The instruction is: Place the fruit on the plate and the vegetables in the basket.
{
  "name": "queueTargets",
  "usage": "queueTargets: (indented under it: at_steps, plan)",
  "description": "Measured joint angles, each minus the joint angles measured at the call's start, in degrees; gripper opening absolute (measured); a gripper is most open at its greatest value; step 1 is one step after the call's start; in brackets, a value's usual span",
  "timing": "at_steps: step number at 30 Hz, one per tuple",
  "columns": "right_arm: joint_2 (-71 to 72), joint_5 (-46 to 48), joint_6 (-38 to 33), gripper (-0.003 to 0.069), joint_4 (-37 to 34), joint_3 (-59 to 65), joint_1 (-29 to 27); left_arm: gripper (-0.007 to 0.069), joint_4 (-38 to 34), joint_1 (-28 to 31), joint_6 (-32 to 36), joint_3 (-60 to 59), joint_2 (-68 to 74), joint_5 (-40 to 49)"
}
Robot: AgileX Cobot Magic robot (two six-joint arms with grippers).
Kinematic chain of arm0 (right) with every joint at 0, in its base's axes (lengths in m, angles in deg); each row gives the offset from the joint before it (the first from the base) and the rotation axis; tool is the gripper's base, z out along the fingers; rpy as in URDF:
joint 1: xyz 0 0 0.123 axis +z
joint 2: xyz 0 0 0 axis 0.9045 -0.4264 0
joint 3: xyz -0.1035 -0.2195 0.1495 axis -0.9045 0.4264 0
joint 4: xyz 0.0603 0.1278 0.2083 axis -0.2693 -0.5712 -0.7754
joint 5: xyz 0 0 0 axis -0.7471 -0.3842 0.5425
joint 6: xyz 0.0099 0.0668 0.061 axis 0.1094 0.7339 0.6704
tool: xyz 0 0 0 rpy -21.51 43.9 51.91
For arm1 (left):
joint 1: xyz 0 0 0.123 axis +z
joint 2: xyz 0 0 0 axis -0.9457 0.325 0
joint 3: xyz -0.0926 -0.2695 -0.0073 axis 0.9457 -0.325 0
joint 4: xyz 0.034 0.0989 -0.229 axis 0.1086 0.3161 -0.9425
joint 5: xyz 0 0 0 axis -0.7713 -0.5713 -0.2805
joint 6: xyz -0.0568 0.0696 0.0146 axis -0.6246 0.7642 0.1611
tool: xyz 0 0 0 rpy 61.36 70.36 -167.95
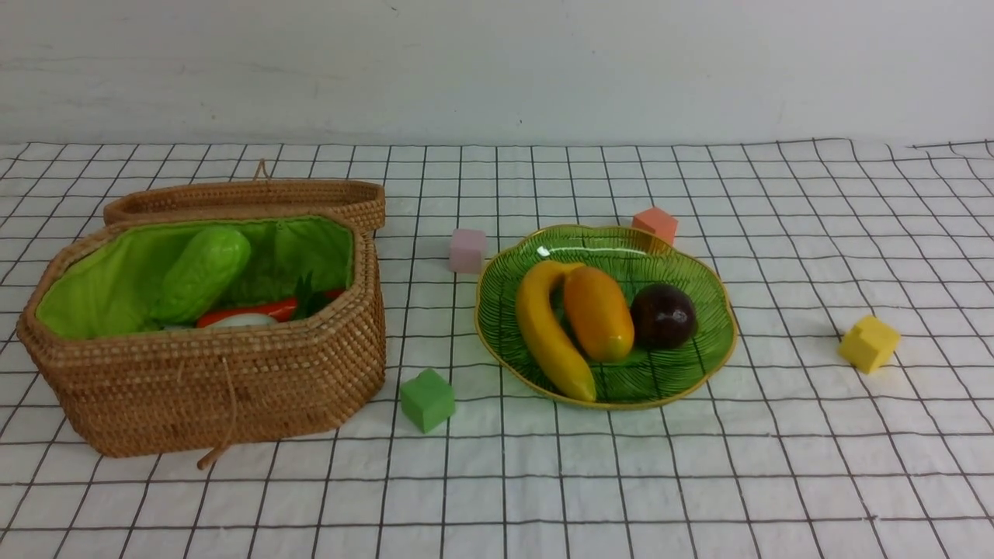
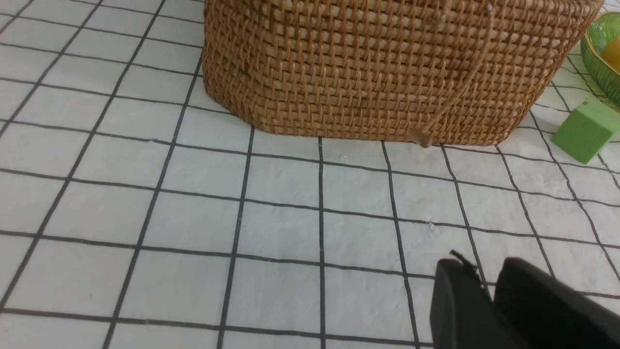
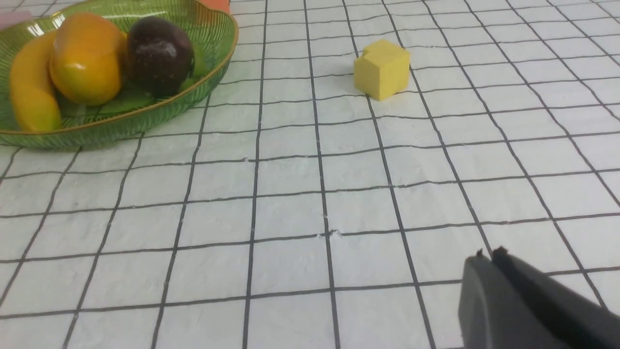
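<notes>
The green glass plate (image 1: 606,248) holds all the fruit: a yellow banana (image 1: 551,334), an orange mango (image 1: 598,312) and a dark purple round one (image 1: 662,316). At the left, the open wicker basket (image 1: 233,380) holds the vegetables: a light green oblong one (image 1: 202,273), a red-orange one (image 1: 256,310) and a white radish (image 1: 241,320), partly hidden. Neither arm shows in the front view. My left gripper (image 2: 484,271) hovers over bare cloth in front of the basket (image 2: 378,68), tips slightly apart, empty. My right gripper (image 3: 488,254) is shut and empty, well short of the plate (image 3: 145,116).
Foam cubes lie on the checked cloth: pink (image 1: 466,250) and orange (image 1: 656,223) behind the plate, green (image 1: 427,399) between basket and plate, yellow (image 1: 868,342) to the right. The basket's lid (image 1: 248,198) hangs open behind it.
</notes>
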Motion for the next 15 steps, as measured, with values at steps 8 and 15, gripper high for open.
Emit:
queueTargets:
  at_steps: [8, 15]
  plan:
    - [0.00, -0.18, 0.00, 0.0018, 0.00, 0.06, 0.00, 0.0125, 0.00, 0.00, 0.00, 0.00, 0.00, -0.05]
    - [0.00, -0.18, 0.00, 0.0022, 0.00, 0.06, 0.00, 0.0134, 0.00, 0.00, 0.00, 0.00, 0.00, -0.05]
